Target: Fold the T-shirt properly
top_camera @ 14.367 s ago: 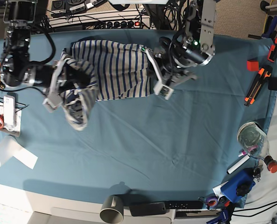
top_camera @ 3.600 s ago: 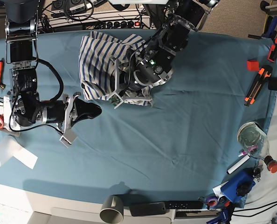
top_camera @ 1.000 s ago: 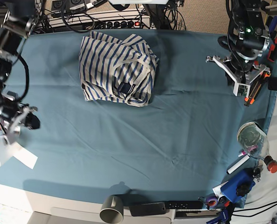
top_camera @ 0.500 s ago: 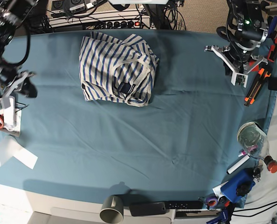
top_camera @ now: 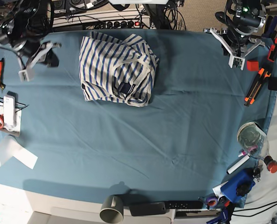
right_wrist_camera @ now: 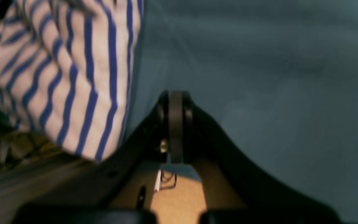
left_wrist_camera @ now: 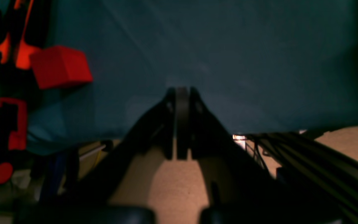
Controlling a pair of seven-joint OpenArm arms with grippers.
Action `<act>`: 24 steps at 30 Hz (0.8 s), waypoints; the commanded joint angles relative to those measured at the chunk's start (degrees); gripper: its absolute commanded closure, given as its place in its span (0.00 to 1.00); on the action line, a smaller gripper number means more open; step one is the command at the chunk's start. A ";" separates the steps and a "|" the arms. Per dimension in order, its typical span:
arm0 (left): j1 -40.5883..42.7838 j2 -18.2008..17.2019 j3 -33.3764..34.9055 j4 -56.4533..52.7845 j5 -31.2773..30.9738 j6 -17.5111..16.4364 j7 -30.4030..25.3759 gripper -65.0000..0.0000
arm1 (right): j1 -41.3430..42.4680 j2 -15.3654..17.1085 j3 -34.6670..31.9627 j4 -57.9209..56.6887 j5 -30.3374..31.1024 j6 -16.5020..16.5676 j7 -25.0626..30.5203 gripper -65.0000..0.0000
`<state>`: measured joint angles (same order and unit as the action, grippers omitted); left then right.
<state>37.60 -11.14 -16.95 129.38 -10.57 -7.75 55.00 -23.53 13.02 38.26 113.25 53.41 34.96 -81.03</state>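
The T-shirt (top_camera: 117, 70) is seen folded in a bundle on the table cloth (top_camera: 176, 135), both grippers (top_camera: 236, 44) (top_camera: 36, 58) are pressed together holding nothing, so only tidying seems needed.

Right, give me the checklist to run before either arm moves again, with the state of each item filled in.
1. T-shirt lies on the table cloth, free of both arms: ok.
2. T-shirt folded neatly: not ok; it is a rumpled bundle with uneven edges and the dark label showing.
3. Left hand shut and holding nothing: ok.
4. Right hand shut and holding nothing: ok.
5. Left hand clear of the red block and the orange tools: ok; it hangs well above the table, with them below and off to the side.
6. Right hand clear of the shirt: ok in the base view; the wrist view shows cloth just beside it.
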 commanded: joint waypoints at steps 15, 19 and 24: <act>9.55 -0.28 -0.17 1.09 -0.31 0.17 0.07 1.00 | -16.74 0.79 0.31 0.87 5.49 0.13 1.03 1.00; 11.74 -0.26 -0.17 0.98 -3.19 0.15 0.04 1.00 | -19.69 0.76 -0.35 0.85 5.20 0.17 1.03 1.00; 13.18 -0.22 -0.15 -0.17 -4.07 0.13 0.02 1.00 | -22.10 0.79 -9.49 0.61 -4.33 1.03 1.03 1.00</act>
<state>50.13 -11.09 -16.95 128.44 -14.48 -7.75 55.55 -44.95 13.32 28.14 113.23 47.75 35.66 -80.51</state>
